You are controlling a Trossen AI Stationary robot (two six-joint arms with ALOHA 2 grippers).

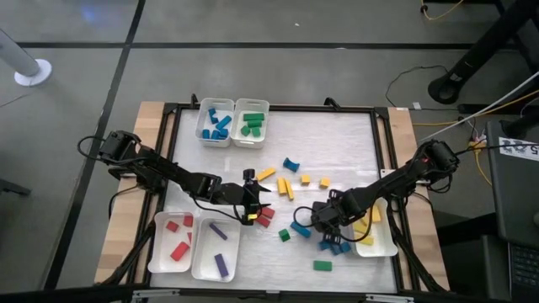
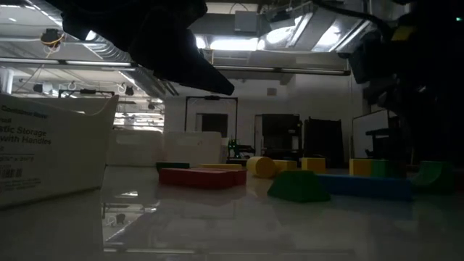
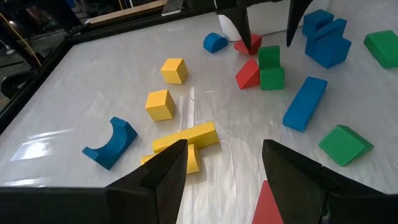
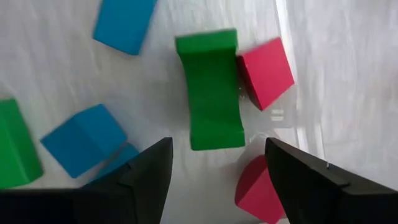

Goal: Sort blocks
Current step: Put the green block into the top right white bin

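While blocks lie scattered mid-table and toward the right edge, the right gripper (image 4: pixel 214 186) hangs with fingers spread over a green block (image 4: pixel 211 90) that touches a red block (image 4: pixel 266 71). Closing here could catch the red one too, or nudge the green askew. The left gripper (image 3: pixel 224 168), also spread and empty, hovers near the yellow blocks (image 3: pixel 186 140) toward the table's middle.

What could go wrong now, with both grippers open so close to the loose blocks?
1. The right gripper hovers open over a green block that touches a red block; closing may nudge or pinch both.
2. The left gripper is open beside stacked yellow bars; descending may scatter them.
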